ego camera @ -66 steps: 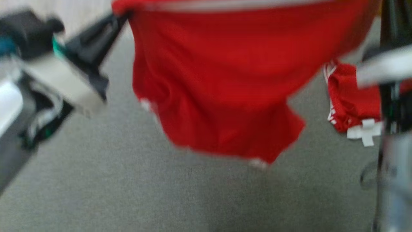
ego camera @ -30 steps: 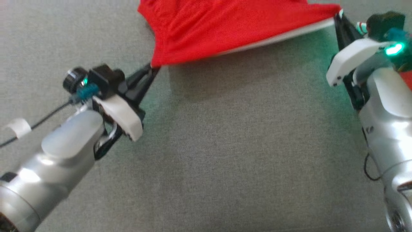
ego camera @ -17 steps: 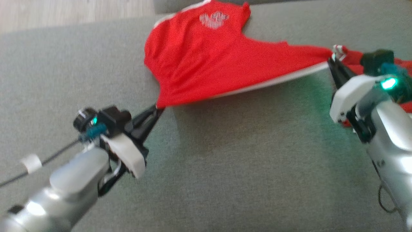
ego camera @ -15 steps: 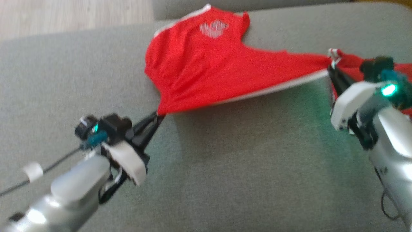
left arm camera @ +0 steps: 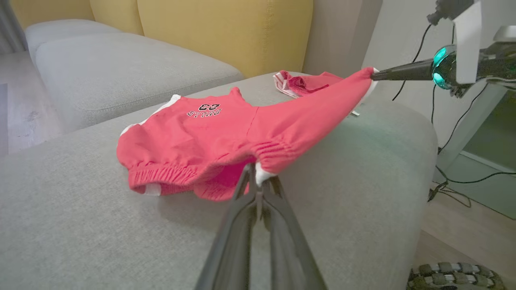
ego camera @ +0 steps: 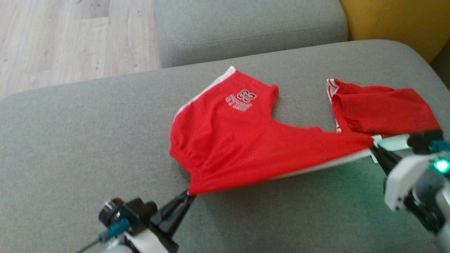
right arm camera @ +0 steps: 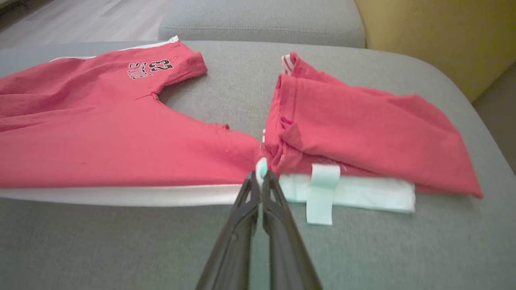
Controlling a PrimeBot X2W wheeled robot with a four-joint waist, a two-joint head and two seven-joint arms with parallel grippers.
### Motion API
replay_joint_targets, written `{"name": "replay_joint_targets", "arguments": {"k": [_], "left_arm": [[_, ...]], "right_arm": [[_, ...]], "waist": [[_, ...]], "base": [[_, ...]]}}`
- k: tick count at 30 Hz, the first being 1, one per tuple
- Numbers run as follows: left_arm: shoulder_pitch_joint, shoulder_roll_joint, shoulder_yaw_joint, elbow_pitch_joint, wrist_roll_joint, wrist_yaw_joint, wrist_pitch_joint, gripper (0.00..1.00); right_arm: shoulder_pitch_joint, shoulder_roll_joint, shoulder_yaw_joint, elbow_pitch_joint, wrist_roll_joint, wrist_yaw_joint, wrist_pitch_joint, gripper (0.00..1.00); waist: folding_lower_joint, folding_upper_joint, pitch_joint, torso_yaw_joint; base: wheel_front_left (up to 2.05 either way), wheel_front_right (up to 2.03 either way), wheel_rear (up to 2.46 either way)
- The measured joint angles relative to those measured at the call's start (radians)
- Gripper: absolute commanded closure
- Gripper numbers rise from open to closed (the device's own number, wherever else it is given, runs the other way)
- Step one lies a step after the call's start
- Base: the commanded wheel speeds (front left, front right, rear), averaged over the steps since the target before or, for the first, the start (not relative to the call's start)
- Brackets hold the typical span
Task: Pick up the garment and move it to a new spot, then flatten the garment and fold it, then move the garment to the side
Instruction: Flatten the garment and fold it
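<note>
The garment is a pair of red shorts with white side stripes and a printed number on one leg. Its far leg lies on the grey cushion, while the near side edge is stretched taut and lifted between my two grippers. My left gripper is shut on one waistband corner, the elastic bunched at its tips. My right gripper is shut on the hem corner of the near leg. From the left wrist, the garment stretches taut between the two grips.
A second red garment lies folded just beyond my right gripper, with a white strip and tape along its near edge. Another grey cushion and a yellow backrest stand behind. Wooden floor lies far left.
The garment hung in the air two seconds ago; now its far part rests on the cushion. Both grippers kept their hold. The head camera has tilted, shifting the whole picture down.
</note>
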Motion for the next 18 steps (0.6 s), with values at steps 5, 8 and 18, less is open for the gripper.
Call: {"name": "replay_joint_targets", "arguments": {"k": [5, 8, 18], "left_arm": [[0.034, 0.027, -0.019, -0.108, 0.000, 0.048, 0.029, 1.00], [0.030, 0.038, -0.016, -0.137, 0.002, 0.064, 0.038, 1.00], [-0.071, 0.039, 0.014, -0.147, 0.002, 0.053, 0.072, 1.00]], "right_arm": [[0.139, -0.007, -0.106, -0.140, -0.024, 0.000, 0.072, 1.00], [0.162, 0.000, -0.163, -0.212, -0.058, 0.000, 0.108, 1.00], [0.078, 0.045, -0.228, -0.304, -0.159, 0.000, 0.184, 1.00]], "waist": [[0.0003, 0.0000, -0.002, 0.014], [0.0003, 0.0000, 0.000, 0.029], [0.0004, 0.0000, 0.066, 0.078]], "base": [[0.00, 0.00, 0.00], [0.00, 0.00, 0.00], [0.00, 0.00, 0.00]]}}
